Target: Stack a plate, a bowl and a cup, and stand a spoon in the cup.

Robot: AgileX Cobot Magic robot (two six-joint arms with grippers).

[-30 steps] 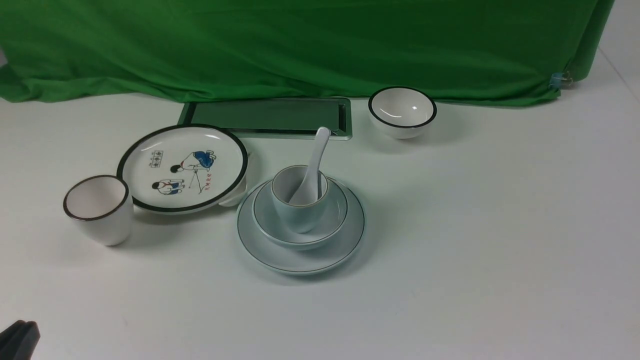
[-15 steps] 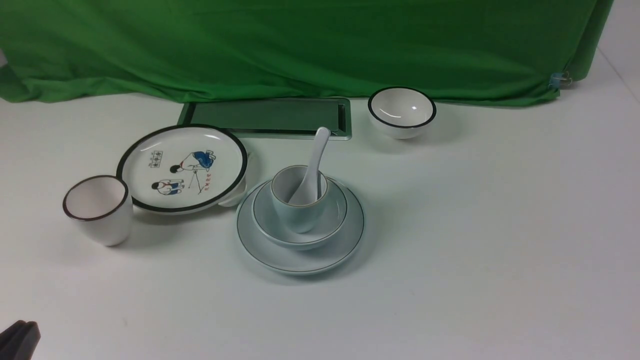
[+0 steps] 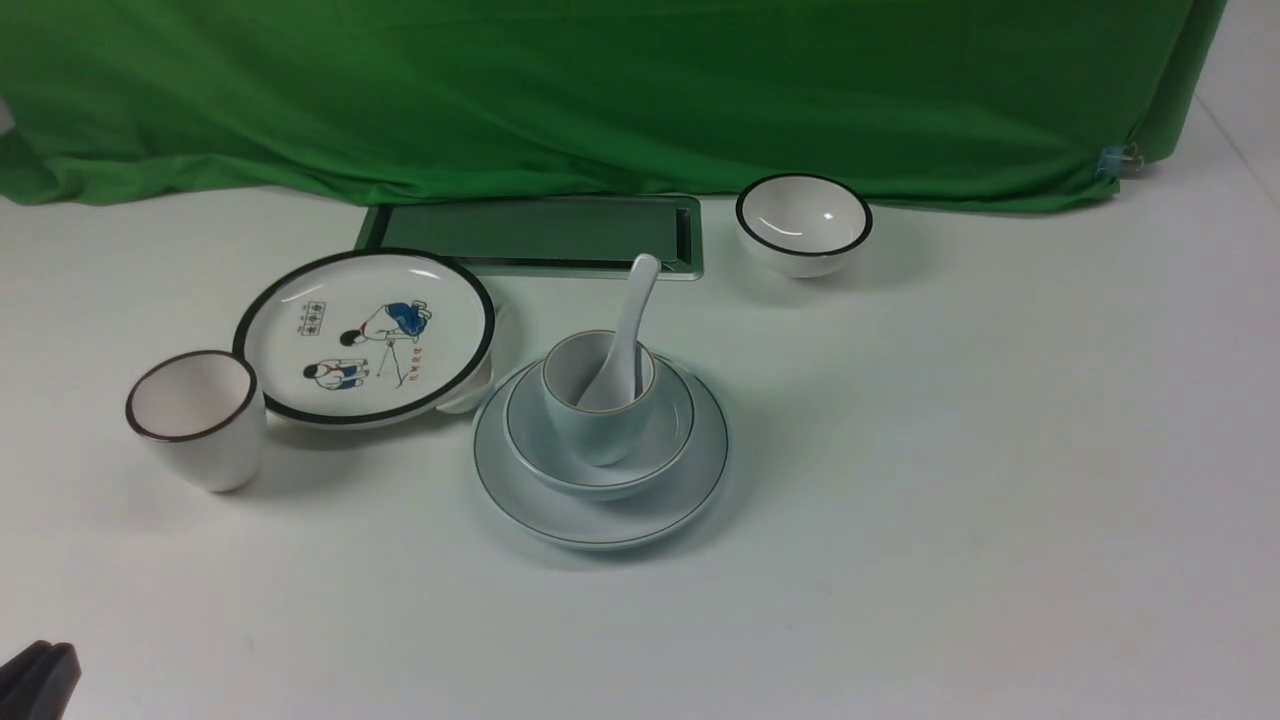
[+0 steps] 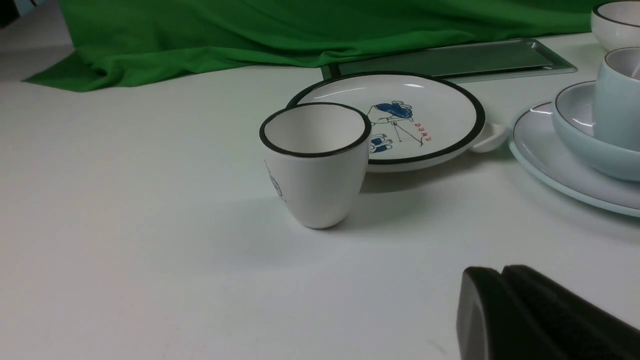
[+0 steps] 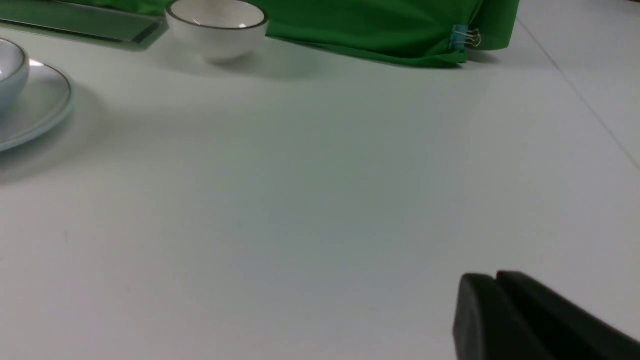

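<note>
The pale blue plate [image 3: 690,485] lies mid-table with the shallow blue bowl [image 3: 668,432] on it and the blue cup [image 3: 592,428] upright in the bowl. The white spoon [image 3: 632,305] stands in the cup, its handle leaning up and back. My left gripper [image 3: 40,675] is low at the near left corner, well short of the stack, fingers pressed together and empty. The left wrist view shows the same left gripper [image 4: 500,272] shut, with the plate [image 4: 545,160] far off. My right gripper [image 5: 496,277] shows only in its wrist view, shut and empty over bare table.
A white cartoon plate [image 3: 365,335] sits left of the stack, partly propped on a small white object [image 3: 468,398]. A white dark-rimmed cup [image 3: 195,415] stands further left. A white black-rimmed bowl [image 3: 805,222], a metal tray [image 3: 540,232] and green cloth [image 3: 600,90] are at the back.
</note>
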